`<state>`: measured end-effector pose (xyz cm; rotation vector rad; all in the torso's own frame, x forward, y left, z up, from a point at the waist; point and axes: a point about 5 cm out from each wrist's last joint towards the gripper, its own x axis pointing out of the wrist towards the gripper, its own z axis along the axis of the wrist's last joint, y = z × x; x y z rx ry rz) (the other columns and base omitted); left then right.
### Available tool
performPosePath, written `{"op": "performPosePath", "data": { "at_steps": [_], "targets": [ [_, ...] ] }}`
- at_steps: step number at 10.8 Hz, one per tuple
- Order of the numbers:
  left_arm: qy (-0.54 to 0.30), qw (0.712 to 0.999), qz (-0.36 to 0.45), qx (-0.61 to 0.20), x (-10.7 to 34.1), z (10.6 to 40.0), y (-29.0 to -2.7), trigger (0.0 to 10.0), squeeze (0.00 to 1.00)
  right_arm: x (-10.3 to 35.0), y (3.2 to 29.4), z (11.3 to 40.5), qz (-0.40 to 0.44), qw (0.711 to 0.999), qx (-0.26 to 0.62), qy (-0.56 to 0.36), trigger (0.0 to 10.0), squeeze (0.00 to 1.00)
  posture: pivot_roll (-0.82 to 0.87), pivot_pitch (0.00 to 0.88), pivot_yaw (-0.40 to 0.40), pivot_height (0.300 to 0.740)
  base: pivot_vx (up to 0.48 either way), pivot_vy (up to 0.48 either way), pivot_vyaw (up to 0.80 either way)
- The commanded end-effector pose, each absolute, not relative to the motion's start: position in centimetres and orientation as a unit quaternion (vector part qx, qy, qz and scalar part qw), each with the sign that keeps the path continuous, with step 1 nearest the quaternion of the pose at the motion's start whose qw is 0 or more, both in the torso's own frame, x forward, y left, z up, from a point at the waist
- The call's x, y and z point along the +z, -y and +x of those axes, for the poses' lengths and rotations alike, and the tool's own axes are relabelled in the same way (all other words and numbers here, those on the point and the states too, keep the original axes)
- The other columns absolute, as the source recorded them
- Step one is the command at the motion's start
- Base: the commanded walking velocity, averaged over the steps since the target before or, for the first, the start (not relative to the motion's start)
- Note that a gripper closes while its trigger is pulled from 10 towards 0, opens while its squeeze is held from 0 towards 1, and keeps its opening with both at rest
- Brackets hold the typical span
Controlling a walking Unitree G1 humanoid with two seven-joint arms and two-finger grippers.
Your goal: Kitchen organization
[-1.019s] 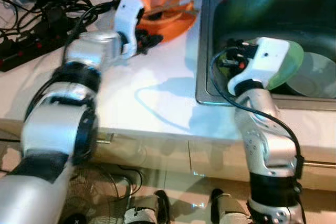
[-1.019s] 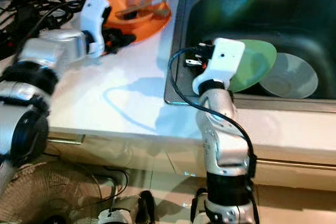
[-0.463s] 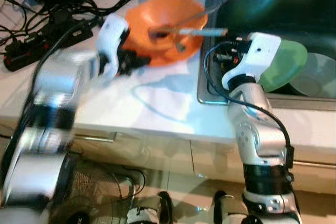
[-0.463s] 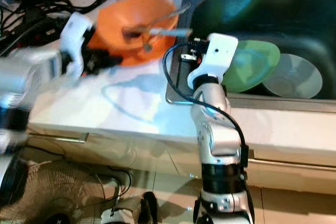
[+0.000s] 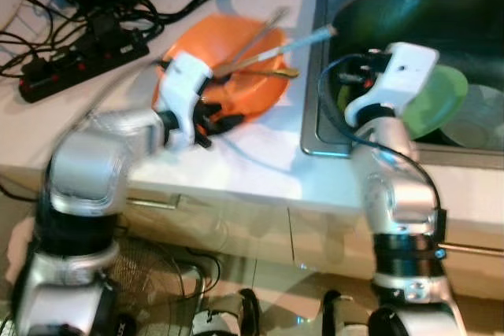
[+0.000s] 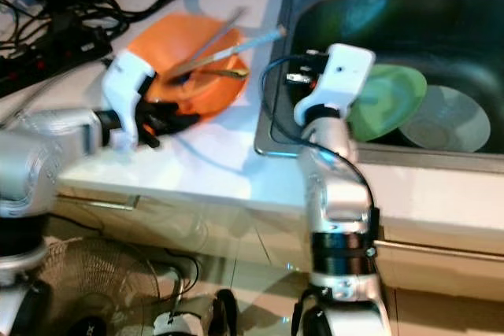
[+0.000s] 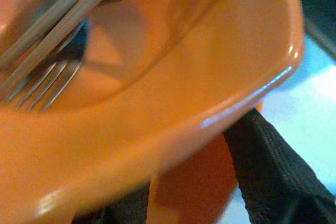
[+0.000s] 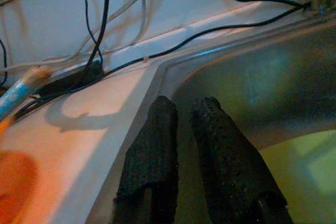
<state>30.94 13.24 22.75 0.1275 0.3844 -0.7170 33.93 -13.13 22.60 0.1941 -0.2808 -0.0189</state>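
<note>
No readable text, labels or numbers.

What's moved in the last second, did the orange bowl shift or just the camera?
The left pincer, at the edge of the orange plate under the orange bowl, has dragged it back from beside the sink toward the counter's front edge; the utensils rode along. The camera shifted too. The right pincer stays nearly closed over the sink, with the green plate and grey bowl unmoved.
</note>
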Motion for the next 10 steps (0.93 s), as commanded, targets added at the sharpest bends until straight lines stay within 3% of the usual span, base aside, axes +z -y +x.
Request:
{"op": "performPosePath", "data": {
  "at_steps": [1,10],
  "targets": [
    [-0.262,0.900,0.047,-0.345,19.9,30.1,-13.0,10.0,0.00,22.9,12.7,34.2,0.099,0.984,-0.005,0.147,10.0,0.00,0.13,0.128,0.160,0.740,0.000,0.000,0.00],
    [-0.249,0.929,0.056,-0.269,20.5,27.8,-15.7,10.0,0.00,23.5,12.8,35.7,0.091,0.983,0.010,0.160,10.0,0.00,0.19,0.103,0.094,0.740,0.000,0.000,0.00]
  ]
}}
